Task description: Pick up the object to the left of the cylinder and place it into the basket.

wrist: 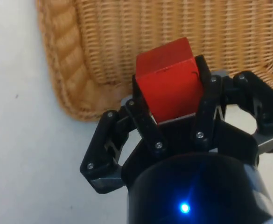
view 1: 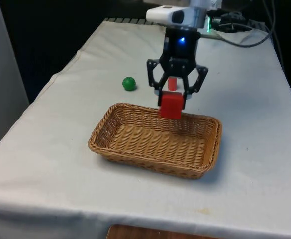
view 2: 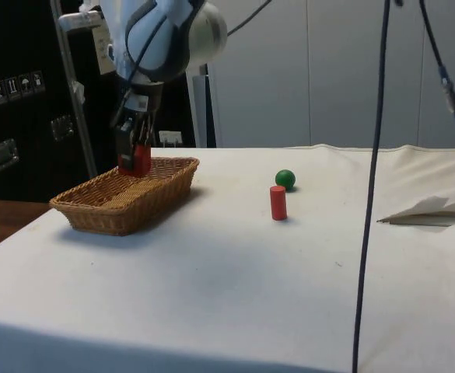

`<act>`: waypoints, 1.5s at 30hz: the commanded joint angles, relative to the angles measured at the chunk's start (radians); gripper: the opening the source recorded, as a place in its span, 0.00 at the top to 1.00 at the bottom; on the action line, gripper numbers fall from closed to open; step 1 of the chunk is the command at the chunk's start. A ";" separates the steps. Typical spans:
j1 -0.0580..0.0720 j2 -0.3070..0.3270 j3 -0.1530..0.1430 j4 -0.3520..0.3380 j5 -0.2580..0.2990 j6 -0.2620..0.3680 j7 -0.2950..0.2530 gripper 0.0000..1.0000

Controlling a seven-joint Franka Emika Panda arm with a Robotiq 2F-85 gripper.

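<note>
White cloth [view 1: 60,164], wicker basket [view 1: 135,144], red cube [view 1: 172,105]

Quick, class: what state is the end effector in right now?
End effector: closed on the red cube, held above the basket.

You see a long table under a white cloth [view 1: 60,164]. Behind the table hang black curtains [view 1: 46,35]; beside it stand dark cabinets [view 2: 21,116] and pale wall panels [view 2: 328,70].
</note>
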 commanded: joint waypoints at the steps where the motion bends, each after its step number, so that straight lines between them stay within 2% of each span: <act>1: -0.023 0.016 0.017 0.009 0.026 0.021 -0.030 0.99; 3: -0.027 0.034 0.013 0.017 0.047 0.028 -0.049 0.99; 5: -0.038 0.066 0.011 0.033 0.081 0.039 -0.080 0.99; 6: -0.012 0.048 -0.010 0.018 0.056 0.025 -0.052 0.99; 7: -0.038 0.066 0.011 0.033 0.081 0.039 -0.080 0.99; 8: -0.043 0.089 0.007 0.048 0.106 0.040 -0.102 0.99; 15: -0.063 0.187 -0.010 0.118 0.213 0.039 -0.188 0.99; 16: -0.041 0.185 -0.033 0.109 0.207 0.030 -0.175 0.99; 17: -0.066 0.200 -0.011 0.127 0.226 0.039 -0.199 0.99; 21: -0.077 0.249 -0.017 0.166 0.280 0.034 -0.238 0.99; 22: -0.077 0.269 -0.023 0.181 0.305 0.029 -0.254 0.99; 23: -0.060 0.270 -0.042 0.176 0.306 0.026 -0.247 0.99; 24: -0.072 0.276 -0.029 0.185 0.315 0.026 -0.259 0.99; 27: -0.064 0.285 -0.040 0.191 0.328 0.019 -0.266 0.99; 32: -0.059 0.286 -0.047 0.192 0.326 0.020 -0.261 0.99; 45: -0.058 0.286 -0.048 0.192 0.327 0.020 -0.261 0.99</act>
